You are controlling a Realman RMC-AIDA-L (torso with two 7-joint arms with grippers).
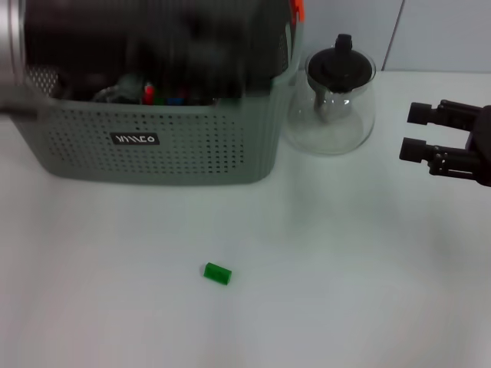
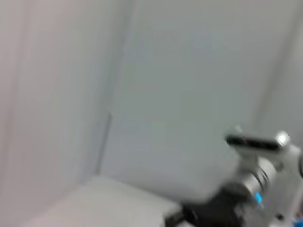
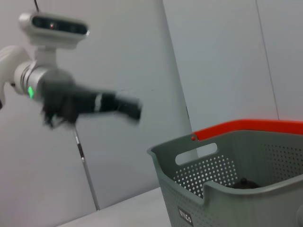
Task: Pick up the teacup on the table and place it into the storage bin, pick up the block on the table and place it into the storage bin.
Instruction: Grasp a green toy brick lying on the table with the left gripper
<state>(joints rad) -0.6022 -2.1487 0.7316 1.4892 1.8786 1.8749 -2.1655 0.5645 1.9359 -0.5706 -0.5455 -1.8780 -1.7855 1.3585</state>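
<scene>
The small green block (image 1: pixel 217 274) lies alone on the white table, in front of the storage bin (image 1: pixel 153 149). The bin is grey-green and perforated, stands at the back left, and also shows in the right wrist view (image 3: pixel 227 198). My left gripper (image 1: pixel 153 46) is a dark motion-blurred shape above the bin's opening. The right wrist view shows the left arm (image 3: pixel 80 101) raised and smeared. My right gripper (image 1: pixel 418 132) hangs at the right side of the table, open and holding nothing. No teacup shows on the table; the arm's blur hides most of the bin's inside.
A glass teapot with a black lid (image 1: pixel 335 96) stands just right of the bin. Small red and blue items (image 1: pixel 153 96) lie inside the bin. A wall stands behind the table.
</scene>
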